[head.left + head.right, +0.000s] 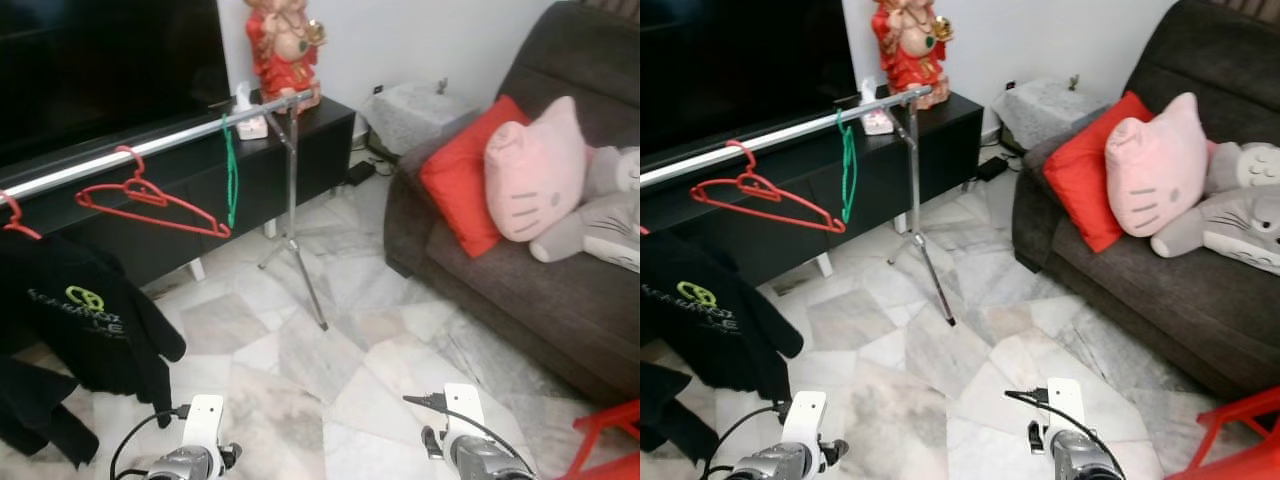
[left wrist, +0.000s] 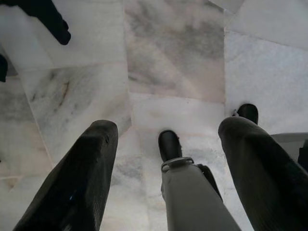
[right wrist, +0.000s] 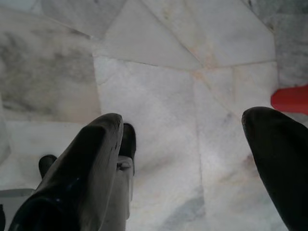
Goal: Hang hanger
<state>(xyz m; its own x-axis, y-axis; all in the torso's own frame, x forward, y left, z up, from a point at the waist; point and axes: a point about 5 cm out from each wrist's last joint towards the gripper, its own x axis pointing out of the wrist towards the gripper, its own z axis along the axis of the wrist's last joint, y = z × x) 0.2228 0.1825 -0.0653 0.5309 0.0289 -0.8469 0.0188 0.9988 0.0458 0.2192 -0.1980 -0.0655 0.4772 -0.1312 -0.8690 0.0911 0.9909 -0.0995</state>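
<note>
White marble floor (image 1: 330, 370), white wall (image 1: 430, 40), dark sofa (image 1: 560, 290) with cushions, black TV cabinet (image 1: 190, 200)

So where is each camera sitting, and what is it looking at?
Left eye view: on the head, looking forward and down at the clothes rail, red hanger and sofa; both forearms show at the bottom.
Right eye view: the head's other eye, same scene, shifted slightly.
Left wrist view: on the left arm, looking down past the open left gripper at the marble floor and the robot's own legs.
Right wrist view: past the open right gripper at the same floor.
</note>
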